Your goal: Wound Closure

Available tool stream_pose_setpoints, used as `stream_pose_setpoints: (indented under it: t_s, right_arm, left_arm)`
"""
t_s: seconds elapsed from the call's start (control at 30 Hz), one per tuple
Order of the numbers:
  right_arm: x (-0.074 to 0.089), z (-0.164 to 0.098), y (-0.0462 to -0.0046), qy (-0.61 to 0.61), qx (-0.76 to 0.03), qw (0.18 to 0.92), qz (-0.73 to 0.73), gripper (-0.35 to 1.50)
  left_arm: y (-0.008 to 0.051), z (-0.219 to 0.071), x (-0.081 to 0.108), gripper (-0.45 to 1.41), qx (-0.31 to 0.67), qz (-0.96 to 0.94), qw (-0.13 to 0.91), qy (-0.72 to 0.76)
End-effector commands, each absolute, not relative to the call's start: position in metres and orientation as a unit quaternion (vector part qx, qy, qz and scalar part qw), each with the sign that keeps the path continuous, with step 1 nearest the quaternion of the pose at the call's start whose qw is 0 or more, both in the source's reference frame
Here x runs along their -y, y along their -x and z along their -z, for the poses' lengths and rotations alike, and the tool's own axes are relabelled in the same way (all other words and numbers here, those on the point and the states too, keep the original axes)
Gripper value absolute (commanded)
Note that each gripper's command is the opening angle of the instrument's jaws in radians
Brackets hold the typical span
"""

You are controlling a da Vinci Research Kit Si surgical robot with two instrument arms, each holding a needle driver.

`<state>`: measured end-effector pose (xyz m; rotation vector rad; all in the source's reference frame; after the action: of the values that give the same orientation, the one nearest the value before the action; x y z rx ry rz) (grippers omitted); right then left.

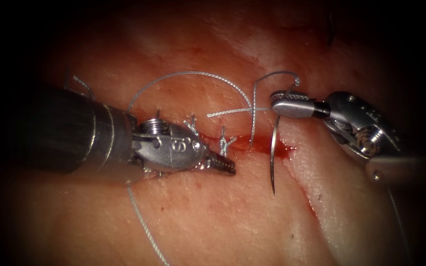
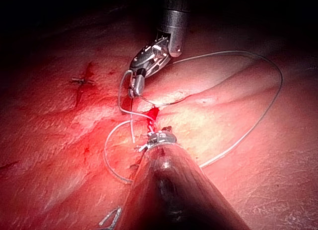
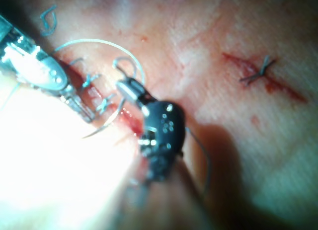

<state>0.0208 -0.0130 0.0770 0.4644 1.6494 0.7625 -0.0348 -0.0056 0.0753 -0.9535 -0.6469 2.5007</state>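
- Landmark = the cut (image 1: 252,144) in the tissue (image 1: 213,216); all places given rel. to it.
- Done so far, judging by what lies there: at least three knotted stitches (image 1: 225,143) w/ short cut ends sit on the cut's left stretch, just beside the left tool. A separate stitched cut (image 3: 261,71) shows well apart from it in the right wrist view.
- Left to do, as a judgement: the cut's right stretch is unstitched, gaping, w/ red fluid (image 1: 272,149) pooled in it; at least one more stitch needed, then knot + trim.
- Right tool (image 1: 284,105): jaws clamped on the needle (image 1: 273,152) near its thread end, just above the cut's right stretch.
- Needle: hangs from those jaws down across the cut, tip on the near side. Looks free of the tissue, tip lying over the surface; can't fully rule out contact where it crosses the red fluid.
- Thread (image 1: 188,76): runs from the needle's tail in a wide loop above the cut, another strand trailing past the left tool toward the near side.
- Left tool (image 1: 222,165): tip just below the cut's left stretch, next to the stitches; jaws look together, holding nothing I can make out.
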Motion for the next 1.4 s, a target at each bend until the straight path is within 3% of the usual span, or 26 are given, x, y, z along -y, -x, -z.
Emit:
stream_pose_setpoints:
  t_s: [0.03, 0.17, 0.3, 0.33, 0.53, 0.67, 0.97, 1.4]
  right_arm:
    - [0.0132, -0.0776, -0.0215, -0.195, -0.71, 0.593, -0.326, -0.35]
    - [0.013, -0.0776, -0.0214, -0.174, -0.716, 0.602, -0.308, -0.35]
    - [0.0125, -0.0777, -0.0213, -0.155, -0.72, 0.608, -0.297, -0.35]
    - [0.0124, -0.0776, -0.0213, -0.148, -0.721, 0.61, -0.292, -0.35]
    - [0.0129, -0.0773, -0.0213, -0.14, -0.722, 0.614, -0.285, -0.35]
    - [0.0124, -0.0773, -0.0216, -0.099, -0.721, 0.635, -0.26, -0.35]
    - [0.0116, -0.0781, -0.0233, -0.011, -0.716, 0.658, -0.232, -0.35]
    - [0.0143, -0.079, -0.0234, 0.022, -0.7, 0.69, -0.182, -0.35]
  left_arm:
    - [0.0353, -0.0761, 0.0057, -0.21, 0.23, -0.892, 0.191, 0.34]
    - [0.036, -0.0768, 0.0049, -0.18, 0.229, -0.894, 0.191, 0.335]
    - [0.0378, -0.0779, 0.0051, -0.3, 0.229, -0.894, 0.193, 0.333]
    - [0.0384, -0.0783, 0.0055, -0.21, 0.23, -0.898, 0.19, 0.324]
    - [0.0383, -0.0795, 0.0057, -0.18, 0.229, -0.907, 0.182, 0.303]
    - [0.0368, -0.082, 0.0065, -0.4, 0.241, -0.913, 0.182, 0.274]
    - [0.0366, -0.0834, 0.0104, -0.31, 0.264, -0.911, 0.168, 0.268]
    - [0.0369, -0.0794, 0.0112, -0.15, 0.277, -0.909, 0.149, 0.273]
